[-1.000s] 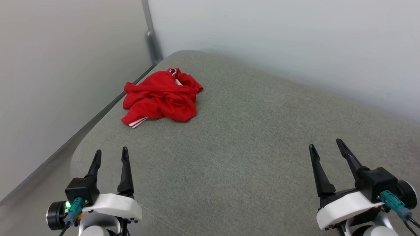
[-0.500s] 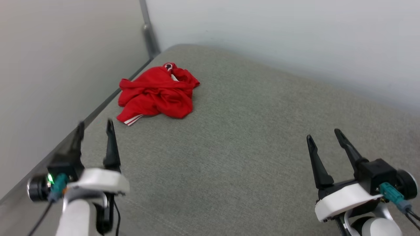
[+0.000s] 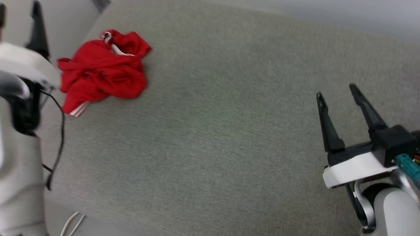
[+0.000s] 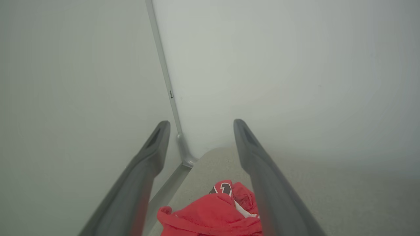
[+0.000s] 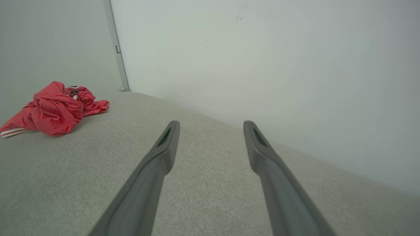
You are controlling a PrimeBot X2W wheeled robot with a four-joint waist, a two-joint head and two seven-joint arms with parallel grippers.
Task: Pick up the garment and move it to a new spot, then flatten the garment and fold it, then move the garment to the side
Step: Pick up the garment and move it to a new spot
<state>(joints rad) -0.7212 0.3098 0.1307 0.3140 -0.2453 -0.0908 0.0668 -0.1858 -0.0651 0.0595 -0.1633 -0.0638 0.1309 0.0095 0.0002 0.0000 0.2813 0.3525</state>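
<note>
The garment (image 3: pixel 101 73) is a crumpled bright red jersey with a strip of white striped trim, lying on the far left part of the grey cushion (image 3: pixel 229 124). My left gripper (image 3: pixel 18 5) is raised at the top left, just left of the garment, its fingers apart and empty. The left wrist view shows the garment (image 4: pixel 213 213) below and between the open left gripper (image 4: pixel 200 123), a black number patch on top. My right gripper (image 3: pixel 336 90) hovers open over the cushion's right side. In the right wrist view, the garment (image 5: pixel 55 111) lies far left of the right gripper (image 5: pixel 211 123).
Pale walls meet in a corner behind the cushion, with a grey metal post (image 4: pixel 164 82) in it. The cushion's left edge runs along the wall beside the garment. A black cable (image 3: pixel 60 131) hangs off my left arm. White cords (image 3: pixel 72 223) lie on the floor at lower left.
The head camera has tipped down and shifted, so the whole picture moved. My left arm has risen and reached forward to beside the garment. The garment lies as before; both grippers stay open.
</note>
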